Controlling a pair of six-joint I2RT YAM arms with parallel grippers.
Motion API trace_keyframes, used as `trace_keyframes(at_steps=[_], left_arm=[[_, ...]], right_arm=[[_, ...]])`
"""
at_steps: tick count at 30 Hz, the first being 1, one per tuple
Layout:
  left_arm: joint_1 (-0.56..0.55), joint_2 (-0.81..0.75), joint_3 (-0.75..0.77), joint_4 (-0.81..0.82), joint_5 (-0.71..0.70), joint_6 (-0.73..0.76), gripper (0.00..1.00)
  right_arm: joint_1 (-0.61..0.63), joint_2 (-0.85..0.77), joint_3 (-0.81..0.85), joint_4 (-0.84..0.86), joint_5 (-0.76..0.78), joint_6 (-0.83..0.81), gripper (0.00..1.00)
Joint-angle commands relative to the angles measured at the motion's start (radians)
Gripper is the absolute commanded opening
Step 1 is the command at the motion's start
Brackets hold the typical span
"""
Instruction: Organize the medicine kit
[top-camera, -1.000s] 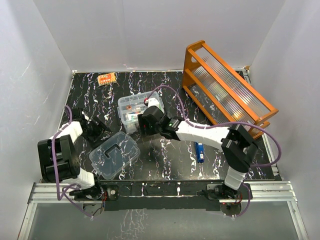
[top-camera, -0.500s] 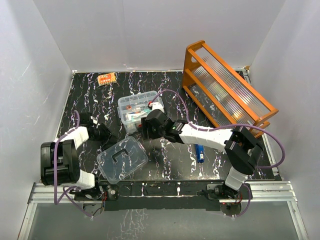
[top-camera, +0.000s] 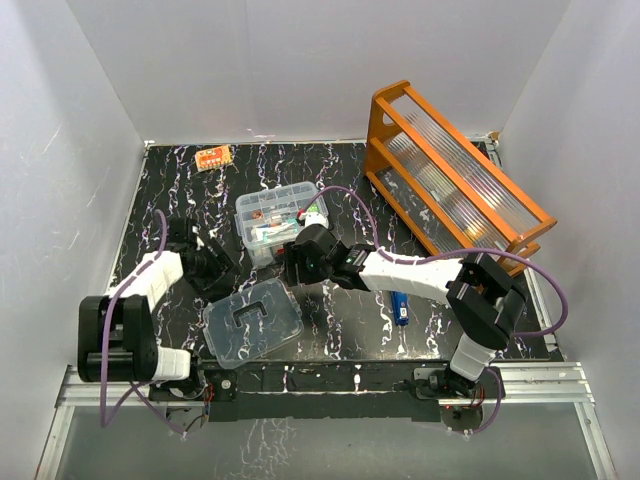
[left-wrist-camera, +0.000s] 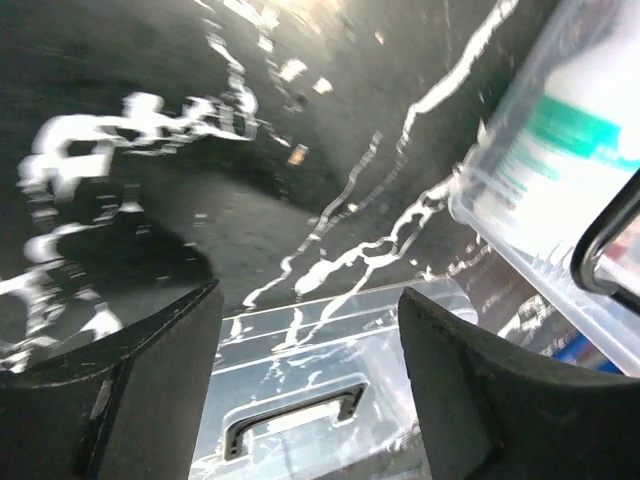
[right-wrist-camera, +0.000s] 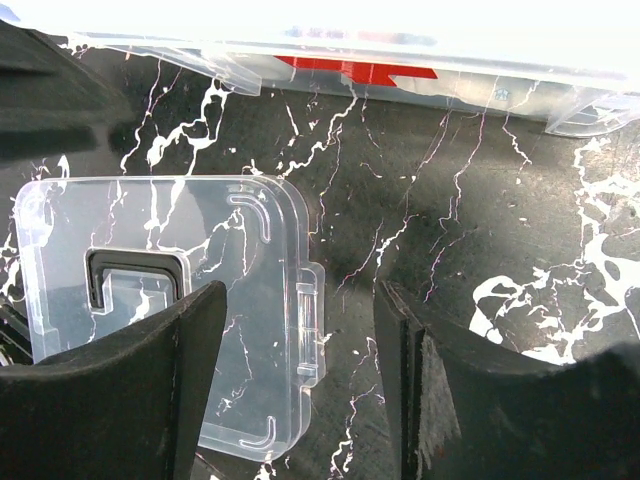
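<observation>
Clear plastic box (top-camera: 262, 196), open and upright, turned a bit askew, sits near the tabletop centre, slightly left. Small packets fill its compartments, red cross (right-wrist-camera: 355, 68) on the near wall. Clear lid (top-camera: 272, 326) lies flat, just apart from the box, by the near edge left of centre, dark handle (top-camera: 243, 311) facing up.

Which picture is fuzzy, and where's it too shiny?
Left wrist view: smeared by blur, white veins on the table streak. Right wrist view: the lid is sharp, the kit box at the top glares white. Top view: clear, evenly lit.
</observation>
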Motion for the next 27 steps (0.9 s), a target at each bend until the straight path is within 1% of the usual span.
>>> trace_keyframes(at_steps=[1, 4, 9, 13, 20, 22, 27], left_arm=[[0.002, -0.115, 0.077, -0.198, -0.296, 0.011, 0.74], [0.003, -0.163, 0.081, -0.250, -0.377, -0.026, 0.79], [0.003, -0.219, 0.037, -0.320, -0.425, -0.112, 0.80], [0.002, -0.229, 0.010, -0.358, -0.402, -0.136, 0.80], [0.002, -0.195, -0.032, -0.322, -0.312, -0.130, 0.80], [0.003, -0.171, -0.030, -0.302, -0.265, -0.102, 0.77], [-0.010, -0.134, -0.049, -0.176, -0.099, -0.060, 0.60]], right_arm=[[0.002, -0.034, -0.005, 0.054, 0.015, 0.002, 0.60], [0.001, -0.024, 0.000, 0.046, 0.009, 0.010, 0.62], [0.002, -0.014, -0.002, 0.054, -0.017, 0.026, 0.62], [0.001, -0.007, -0.008, 0.055, -0.025, 0.042, 0.62], [0.001, -0.010, -0.020, 0.054, -0.017, 0.048, 0.62], [0.000, -0.018, -0.025, 0.055, -0.006, 0.045, 0.62], [0.000, -0.041, -0.035, 0.061, 0.014, -0.014, 0.62]])
